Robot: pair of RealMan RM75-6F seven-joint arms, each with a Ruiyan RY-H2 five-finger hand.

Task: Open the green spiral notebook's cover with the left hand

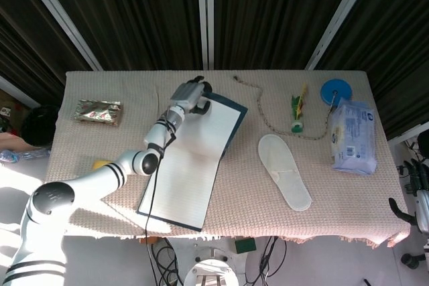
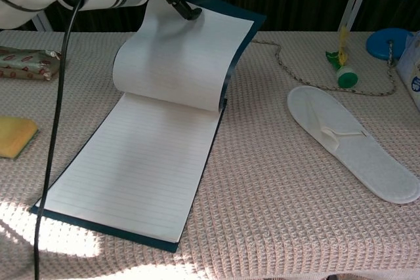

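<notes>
Left hand (image 1: 190, 94) closed on raised cover, sheet lifted with it | green spiral notebook (image 2: 141, 181) laid open on desk (image 2: 275, 188) | white slipper (image 2: 351, 141) beside notebook | right hand (image 1: 417, 195) off desk edge, state cannot be told

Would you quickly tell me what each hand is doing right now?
Left hand: holding the notebook cover lifted, with a page.
Right hand: at the frame edge, holding nothing visible; open or closed cannot be told.
</notes>
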